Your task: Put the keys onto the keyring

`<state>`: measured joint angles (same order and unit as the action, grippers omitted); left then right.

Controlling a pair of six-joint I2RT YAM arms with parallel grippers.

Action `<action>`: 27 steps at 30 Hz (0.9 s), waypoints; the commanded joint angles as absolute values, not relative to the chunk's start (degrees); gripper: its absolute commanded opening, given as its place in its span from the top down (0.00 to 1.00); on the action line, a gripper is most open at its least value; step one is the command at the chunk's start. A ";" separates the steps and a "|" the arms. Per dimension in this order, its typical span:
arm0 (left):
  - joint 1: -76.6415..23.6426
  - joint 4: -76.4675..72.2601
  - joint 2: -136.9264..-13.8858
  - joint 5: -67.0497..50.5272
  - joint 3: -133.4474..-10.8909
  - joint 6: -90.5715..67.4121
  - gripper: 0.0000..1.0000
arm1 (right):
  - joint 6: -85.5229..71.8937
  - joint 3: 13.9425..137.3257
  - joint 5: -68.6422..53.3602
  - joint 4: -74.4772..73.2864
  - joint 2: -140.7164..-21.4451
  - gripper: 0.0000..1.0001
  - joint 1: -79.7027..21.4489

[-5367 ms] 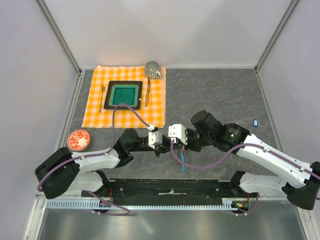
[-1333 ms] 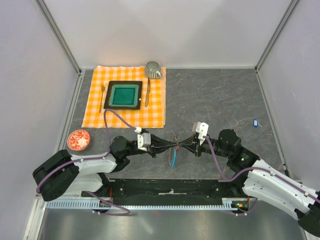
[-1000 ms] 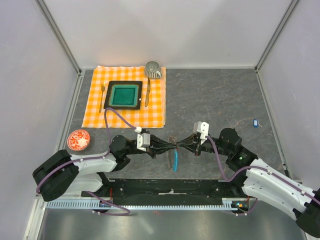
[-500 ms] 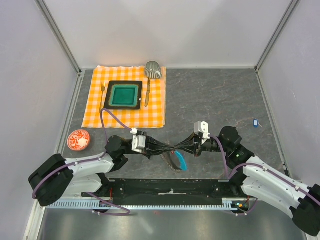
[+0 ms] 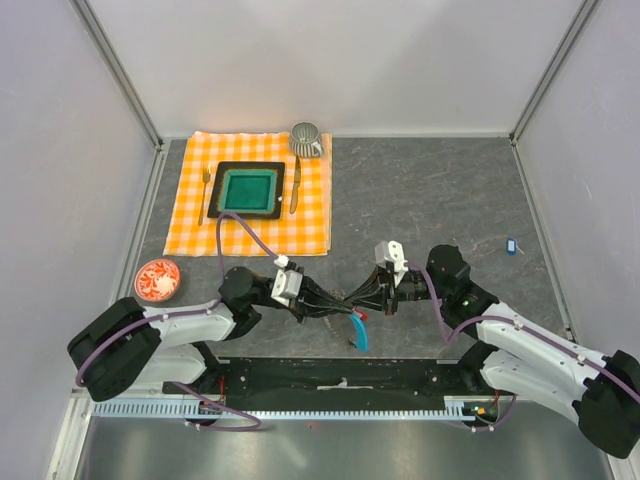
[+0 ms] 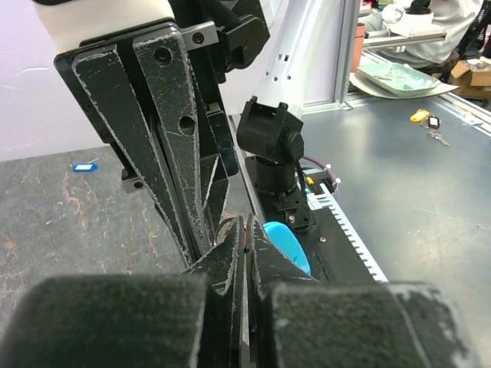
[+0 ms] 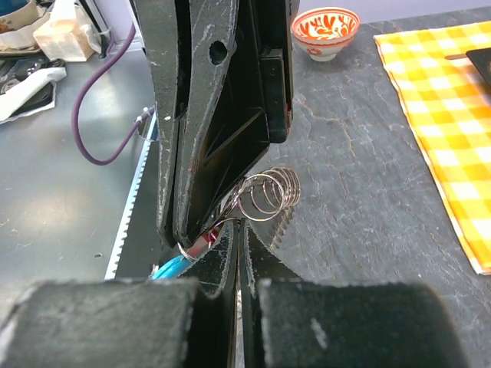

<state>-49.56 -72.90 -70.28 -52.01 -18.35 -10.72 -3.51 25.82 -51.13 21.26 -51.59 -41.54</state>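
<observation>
The left pincer (image 5: 337, 305) and the right pincer (image 5: 354, 300) meet tip to tip over the near part of the grey surface (image 5: 430, 190), both reaching in level from their own sides. The left pincer has its jaws pressed together on the thin coil of the keyring (image 5: 357, 331), which extends from the meeting point toward the near edge, with its light-blue strip on the outer part. In the right wrist view some turns of the coil stand out just beside the closed tips. The right pincer also has its jaws together; it seems to pinch at the red key (image 5: 363, 316) by the coil, but the contact is hidden. The blue key (image 5: 511, 244) lies well apart at the right side. A red-patterned bowl (image 5: 157, 280) sits at the left, near the orange checked cloth (image 5: 200, 225)
</observation>
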 commanded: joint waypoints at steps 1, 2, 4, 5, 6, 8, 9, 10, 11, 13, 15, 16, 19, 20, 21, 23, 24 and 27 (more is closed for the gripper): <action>-49.05 -94.66 -70.75 -48.71 -20.13 -11.96 0.98 | -2.38 28.21 -46.86 17.36 -50.37 0.98 -42.01; -48.69 -94.48 -70.58 -48.00 -19.78 -11.87 0.98 | -1.24 29.17 -45.11 14.88 -49.14 0.99 -42.01; -47.64 -94.31 -70.40 -45.63 -18.29 -11.60 0.98 | 1.66 29.88 -39.92 9.44 -48.17 1.00 -42.01; -47.38 -94.39 -70.31 -45.01 -17.93 -11.43 0.98 | 2.19 30.14 -38.51 8.45 -47.47 1.00 -41.92; -47.29 -94.39 -70.40 -44.48 -17.49 -11.16 0.98 | 2.46 30.15 -37.63 7.92 -47.20 1.00 -41.92; -46.76 -94.66 -71.27 -43.95 -17.49 -11.07 0.98 | 2.11 29.88 -38.05 7.82 -47.20 1.00 -41.92; -46.76 -94.83 -71.54 -43.68 -17.58 -11.16 0.98 | 1.67 29.97 -37.80 7.74 -47.37 1.00 -42.01; -46.50 -95.27 -71.89 -42.99 -17.67 -11.34 0.98 | 1.67 30.06 -37.36 7.39 -47.55 0.99 -42.01; -46.41 -95.19 -72.59 -42.54 -17.93 -11.34 0.98 | 1.50 30.15 -36.57 6.86 -47.64 0.96 -41.92; -46.14 -95.27 -73.04 -40.80 -18.02 -11.60 0.98 | 1.67 31.28 -31.59 3.80 -46.85 0.93 -41.92; -45.97 -95.27 -73.39 -38.51 -17.75 -11.51 0.98 | 2.19 32.08 -27.35 0.98 -45.97 0.92 -41.92; -45.71 -95.27 -73.48 -38.32 -17.67 -11.51 0.98 | 2.63 32.78 -23.42 -1.64 -44.57 0.89 -42.01; -45.53 -95.27 -73.83 -38.58 -18.10 -11.51 0.98 | 3.16 33.48 -18.65 -4.30 -41.41 0.82 -41.92; -45.44 -95.27 -73.83 -38.58 -18.45 -11.51 0.98 | 3.34 33.66 -18.02 -4.57 -40.70 0.81 -41.92; -45.44 -95.27 -74.00 -38.67 -18.63 -11.51 0.98 | 3.25 33.75 -17.15 -4.92 -40.00 0.80 -42.01; -45.18 -95.27 -74.53 -38.93 -19.51 -11.60 0.98 | 2.90 34.01 -14.00 -5.80 -38.94 0.75 -41.92; -45.09 -95.27 -75.23 -39.28 -19.86 -11.69 0.98 | 2.64 34.27 -13.02 -6.32 -38.85 0.72 -41.92; -44.83 -95.27 -76.46 -40.08 -21.35 -12.48 0.98 | 2.02 34.63 -10.73 -7.73 -38.32 0.71 -42.01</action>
<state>-45.32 -72.99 -75.13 -40.16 -17.89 -10.94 2.35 32.12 -17.26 -5.28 -38.85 -41.89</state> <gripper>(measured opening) 0.019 0.285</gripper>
